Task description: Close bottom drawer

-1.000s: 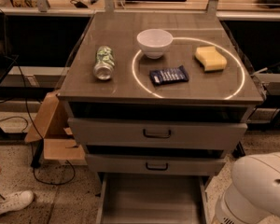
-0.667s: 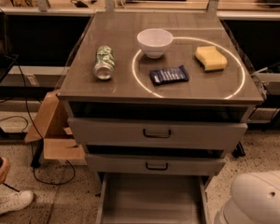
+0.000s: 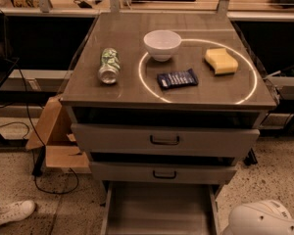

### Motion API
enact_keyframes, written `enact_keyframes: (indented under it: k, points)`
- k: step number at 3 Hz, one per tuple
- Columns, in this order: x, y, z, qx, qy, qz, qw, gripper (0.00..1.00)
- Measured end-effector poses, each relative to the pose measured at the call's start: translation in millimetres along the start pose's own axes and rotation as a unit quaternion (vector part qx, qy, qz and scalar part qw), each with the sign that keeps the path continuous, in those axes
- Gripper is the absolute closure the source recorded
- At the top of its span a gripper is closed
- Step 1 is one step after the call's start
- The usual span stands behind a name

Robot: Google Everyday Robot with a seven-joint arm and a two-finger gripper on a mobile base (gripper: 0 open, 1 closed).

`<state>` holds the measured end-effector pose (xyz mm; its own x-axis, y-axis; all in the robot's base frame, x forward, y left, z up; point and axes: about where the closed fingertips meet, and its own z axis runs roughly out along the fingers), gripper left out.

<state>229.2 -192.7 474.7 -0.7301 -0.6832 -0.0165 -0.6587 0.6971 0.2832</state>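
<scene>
The bottom drawer (image 3: 159,212) is pulled out at the foot of the grey cabinet, a shallow tray with a plain flat grey inside, cut off by the lower edge of the view. Above it sit the middle drawer (image 3: 162,172) and the wide top drawer (image 3: 164,140), each with a dark loop handle and each slightly out. My gripper is out of view. Only a white rounded part of my arm (image 3: 264,219) shows at the bottom right, beside the open drawer's right side.
On the cabinet top (image 3: 88,89) lie a green can (image 3: 108,65) on its side, a white bowl (image 3: 162,44), a dark blue snack packet (image 3: 177,78) and a yellow sponge (image 3: 220,61). A cardboard box (image 3: 54,136) and cables lie at the left. A person's white shoe (image 3: 10,213) is at bottom left.
The white arm part has sunk lower towards the bottom right corner. The shoe at the left has stayed in place. The drawers have not moved.
</scene>
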Motion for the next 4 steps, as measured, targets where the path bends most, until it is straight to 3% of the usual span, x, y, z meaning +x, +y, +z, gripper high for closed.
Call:
enact_keyframes:
  k: [1,3,4]
  points:
    - [0,0,0,0.0,0.0,0.0,1.0,1.0]
    - [32,-21,86,-0.032,0.02,0.066,0.9971,1.0]
    - [37,-32,122,-0.047,0.026,0.093,0.9943,1.0]
